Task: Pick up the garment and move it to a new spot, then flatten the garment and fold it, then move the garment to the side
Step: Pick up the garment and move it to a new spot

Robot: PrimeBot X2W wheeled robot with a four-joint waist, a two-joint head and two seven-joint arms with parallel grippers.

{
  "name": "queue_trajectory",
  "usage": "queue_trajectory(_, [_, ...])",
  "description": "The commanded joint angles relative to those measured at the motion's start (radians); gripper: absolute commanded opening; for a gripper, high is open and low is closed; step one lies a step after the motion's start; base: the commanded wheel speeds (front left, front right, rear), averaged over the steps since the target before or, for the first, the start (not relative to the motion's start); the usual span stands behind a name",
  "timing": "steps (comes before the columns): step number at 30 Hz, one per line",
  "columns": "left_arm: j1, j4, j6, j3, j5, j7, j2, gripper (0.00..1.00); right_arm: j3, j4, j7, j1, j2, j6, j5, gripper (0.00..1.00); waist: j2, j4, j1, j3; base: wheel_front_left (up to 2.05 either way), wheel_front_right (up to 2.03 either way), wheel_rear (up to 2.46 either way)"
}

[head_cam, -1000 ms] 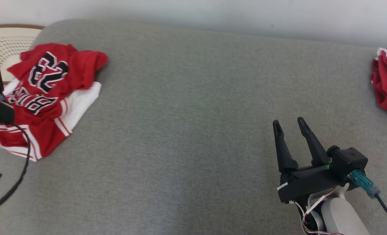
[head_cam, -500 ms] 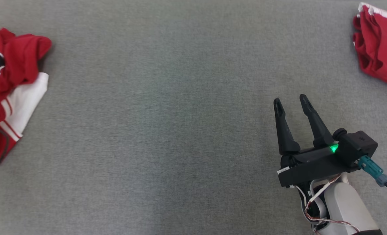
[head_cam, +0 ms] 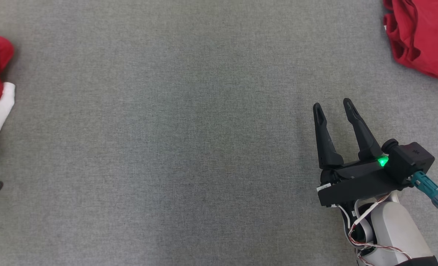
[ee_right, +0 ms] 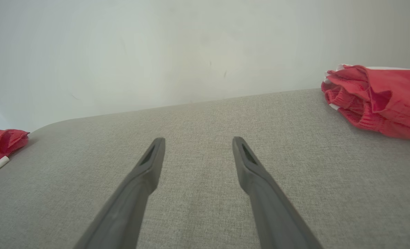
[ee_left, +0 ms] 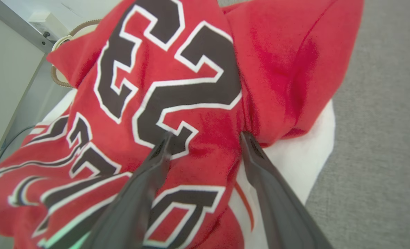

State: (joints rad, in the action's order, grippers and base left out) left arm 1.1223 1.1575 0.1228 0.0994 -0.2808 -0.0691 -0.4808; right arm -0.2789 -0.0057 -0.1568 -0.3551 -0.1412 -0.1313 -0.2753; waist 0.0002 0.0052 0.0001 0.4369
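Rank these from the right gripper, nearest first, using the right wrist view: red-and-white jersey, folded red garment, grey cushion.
1. grey cushion: directly beneath and ahead of the right gripper.
2. folded red garment: lying on the cushion, off to the view's right.
3. red-and-white jersey: at the view's far left edge, near the cushion's rounded corner, plainly the farthest.

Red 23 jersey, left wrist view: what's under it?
White fabric pokes out from beneath the red jersey, lying on the grey cushion. How far it extends underneath, or whether it's a separate piece, is covered.
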Motion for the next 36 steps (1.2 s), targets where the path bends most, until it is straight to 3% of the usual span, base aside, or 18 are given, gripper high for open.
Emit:
queue_trajectory(1, [0.0,0.023,0.003,0.005,-0.005,-0.013,-0.006,1.0,0.0,-0.003,0.002,-0.003,-0.004,0.001,0.006,1.0,-0.0002,-0.007,-0.0001,0.005,0.0,0.0,0.0])
queue_trajectory(5, [0.004,0.071,0.004,0.014,-0.011,-0.059,0.0,1.0,0.003,-0.003,0.005,-0.005,-0.004,0.001,0.008,1.0,-0.0002,-0.01,-0.0001,0.008,0.0,0.0,0.0])
queue_trajectory(6, [0.004,0.078,0.005,0.012,-0.019,-0.067,0.002,0.93,0.003,-0.003,0.005,-0.005,-0.003,0.001,0.009,1.0,-0.0002,-0.011,-0.0001,0.009,0.0,0.0,0.0])
queue_trajectory(8, [0.003,0.087,0.002,0.022,-0.012,-0.074,0.003,0.27,0.006,-0.004,0.006,-0.006,-0.003,0.001,0.011,1.0,-0.0002,-0.011,-0.0001,0.01,0.0,0.0,0.0])
queue_trajectory(9, [0.004,0.09,0.002,0.024,-0.013,-0.072,0.003,0.0,0.007,-0.004,0.005,-0.007,-0.003,0.001,0.012,1.0,-0.0002,-0.011,-0.0001,0.01,0.0,0.0,0.0])
queue_trajectory(25, [0.067,0.0,0.004,0.086,0.016,0.226,0.041,0.0,0.018,0.031,-0.015,0.024,0.007,0.001,0.004,1.0,-0.0002,0.032,-0.0001,-0.094,0.0,0.0,0.0])
queue_trajectory(36, [0.123,-0.184,0.006,0.229,0.015,0.276,0.108,0.0,0.034,0.059,-0.033,0.064,0.022,0.001,-0.017,1.0,-0.0002,0.026,-0.0001,-0.19,0.0,0.0,0.0])
